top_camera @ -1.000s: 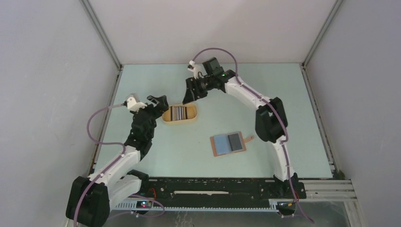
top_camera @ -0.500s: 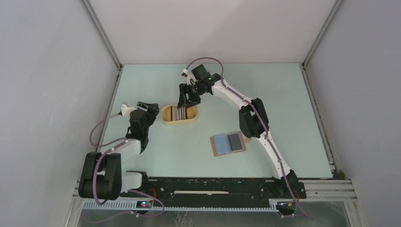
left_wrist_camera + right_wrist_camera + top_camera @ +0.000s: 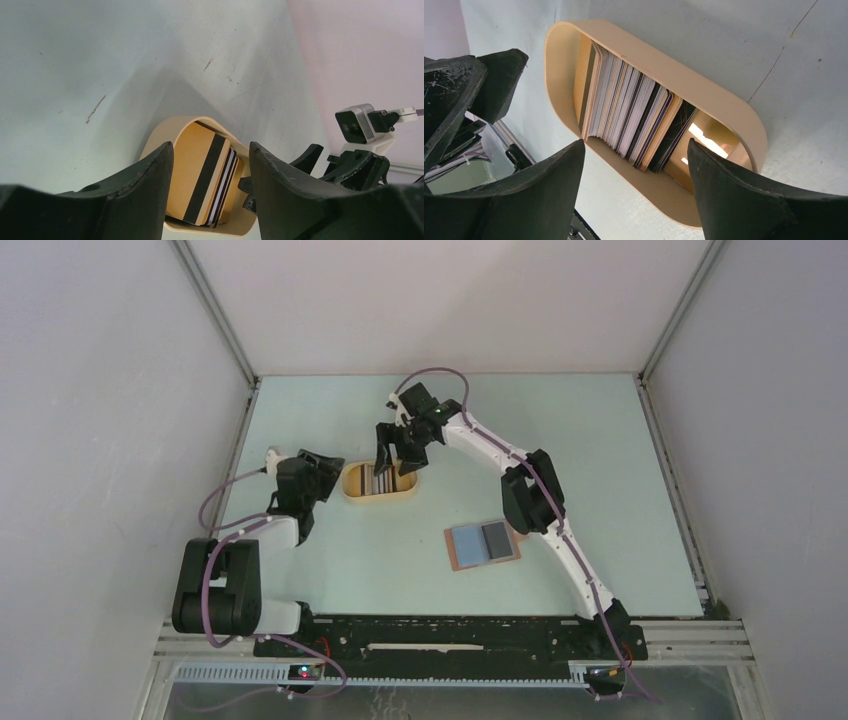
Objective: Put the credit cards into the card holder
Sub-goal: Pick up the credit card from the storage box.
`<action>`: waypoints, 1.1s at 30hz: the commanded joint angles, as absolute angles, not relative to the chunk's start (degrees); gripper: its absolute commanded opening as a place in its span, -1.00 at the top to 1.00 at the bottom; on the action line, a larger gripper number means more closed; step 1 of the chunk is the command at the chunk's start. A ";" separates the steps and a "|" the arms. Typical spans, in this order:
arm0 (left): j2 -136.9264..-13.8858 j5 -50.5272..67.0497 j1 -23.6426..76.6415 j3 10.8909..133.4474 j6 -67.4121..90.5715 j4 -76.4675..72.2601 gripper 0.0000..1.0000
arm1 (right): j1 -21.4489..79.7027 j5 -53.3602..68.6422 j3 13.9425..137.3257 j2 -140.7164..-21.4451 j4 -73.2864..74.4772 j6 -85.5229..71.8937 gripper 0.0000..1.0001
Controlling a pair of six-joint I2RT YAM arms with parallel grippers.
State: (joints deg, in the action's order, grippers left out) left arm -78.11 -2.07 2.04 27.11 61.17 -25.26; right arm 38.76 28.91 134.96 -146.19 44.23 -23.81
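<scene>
The credit cards (image 3: 378, 479) stand on edge, packed in a yellow oval tray (image 3: 350, 492). My right gripper (image 3: 394, 457) hangs open just above them. In the right wrist view its fingers straddle the tray (image 3: 704, 90), with the cards (image 3: 629, 112) beyond the right gripper (image 3: 636, 145). My left gripper (image 3: 327, 466) is open at the tray's left end. Its view looks between the fingers of the left gripper (image 3: 211, 146) at a gold card with a black stripe (image 3: 200, 175). The card holder (image 3: 466, 546) lies open and flat, a dark card (image 3: 496, 538) on its right half.
The right gripper's black fingers (image 3: 310, 152) show beyond the tray (image 3: 185, 120) in the left wrist view. White walls and a metal frame enclose the pale green table (image 3: 600, 480). The arms' base rail (image 3: 450, 635) runs along the near edge.
The right gripper has come down from the far side to just over the tray, and its jaws have widened. The left gripper has drawn up to the tray's left end, its jaws narrower than before.
</scene>
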 commanded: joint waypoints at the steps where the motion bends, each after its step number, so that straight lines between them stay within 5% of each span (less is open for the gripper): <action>1: -78.59 -0.44 1.41 29.57 61.75 -23.86 -0.23 | 40.19 26.52 136.93 -146.97 45.09 -26.11 -0.70; 13: -79.99 2.50 1.41 30.70 61.27 -23.32 -0.14 | 40.87 23.97 136.67 -147.81 44.80 -28.17 -0.80; 33: -82.00 6.04 1.14 31.56 60.88 -24.83 0.03 | 39.92 38.77 138.43 -150.64 40.64 -30.67 -0.71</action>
